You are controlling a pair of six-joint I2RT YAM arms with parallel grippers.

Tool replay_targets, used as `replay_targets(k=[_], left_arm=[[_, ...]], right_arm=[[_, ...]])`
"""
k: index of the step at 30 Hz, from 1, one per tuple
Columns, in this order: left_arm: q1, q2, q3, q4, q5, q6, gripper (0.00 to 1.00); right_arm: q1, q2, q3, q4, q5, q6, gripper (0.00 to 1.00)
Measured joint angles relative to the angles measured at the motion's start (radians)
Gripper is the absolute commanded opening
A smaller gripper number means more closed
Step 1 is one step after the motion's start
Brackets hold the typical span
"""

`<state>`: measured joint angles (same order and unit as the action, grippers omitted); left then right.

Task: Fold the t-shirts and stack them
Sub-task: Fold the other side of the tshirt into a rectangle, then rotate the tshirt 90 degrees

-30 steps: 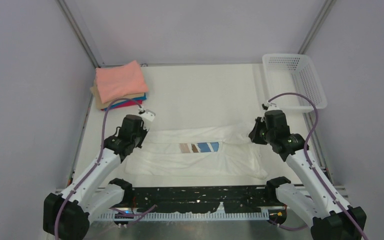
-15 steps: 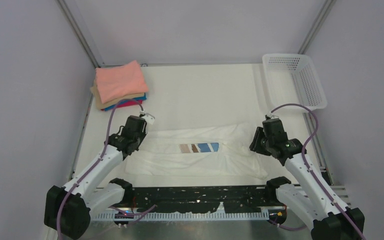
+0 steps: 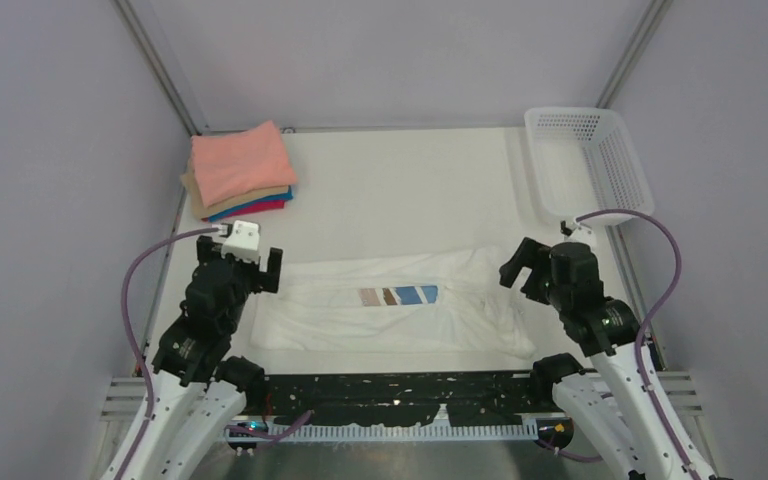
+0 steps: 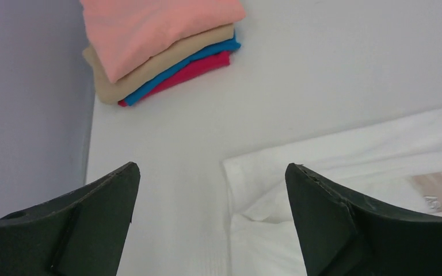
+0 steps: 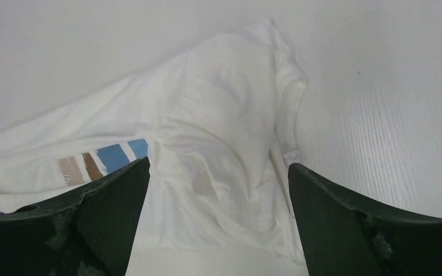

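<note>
Top external view: white t-shirt lies by the worktop near edge, folded stack at far left corner. Left hand and right hand are wide open, empty. The cloth looks soft and light; better pinch its end corners.

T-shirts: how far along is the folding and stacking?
Done: four folded tees stacked in the far-left corner. In hand: the white printed t-shirt lies partly folded; left fingers and right fingers are open, holding nothing. Left: finish folding it and add it to the stack.
</note>
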<state>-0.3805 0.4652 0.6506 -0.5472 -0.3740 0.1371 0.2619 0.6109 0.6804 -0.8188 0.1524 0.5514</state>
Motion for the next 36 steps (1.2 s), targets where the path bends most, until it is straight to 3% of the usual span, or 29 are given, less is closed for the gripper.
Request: replay_targets(k=[4,7,13,17,22,27,31,36], left_arm=[[-0.002,-0.021,0.0,0.095,0.094,-0.163,1.0],[-0.002,0.018,-0.001,0.19,0.2,-0.311,1.0],[-0.004,0.256,-0.002,0.297,0.254,-0.515,1.0],[-0.003,0.396,-0.011,0.285,0.224,-0.576,1.0],[-0.002,0.413,-0.049,0.286,0.198,-0.618,1.0],[0.001,0.461,-0.052,0.288,0.192,-0.635,0.99],[0.003,0.494,-0.052,0.289,0.191,-0.635,1.0],[0.011,0.55,-0.051,0.29,0.191,-0.635,1.0]], right_arm=[[0.005,0.002,0.011,0.115,-0.087,-0.046,0.95],[0.065,0.166,0.005,0.221,-0.156,-0.079,0.95],[0.237,0.518,0.015,0.323,-0.16,-0.137,0.95],[0.28,0.596,0.023,0.326,-0.104,-0.162,0.95],[0.315,0.606,0.008,0.332,-0.106,-0.182,0.95],[0.481,0.574,-0.051,0.311,-0.192,-0.2,0.95],[0.604,0.467,-0.084,0.24,-0.189,-0.178,0.95],[0.611,0.293,-0.099,0.19,-0.087,-0.076,0.95]])
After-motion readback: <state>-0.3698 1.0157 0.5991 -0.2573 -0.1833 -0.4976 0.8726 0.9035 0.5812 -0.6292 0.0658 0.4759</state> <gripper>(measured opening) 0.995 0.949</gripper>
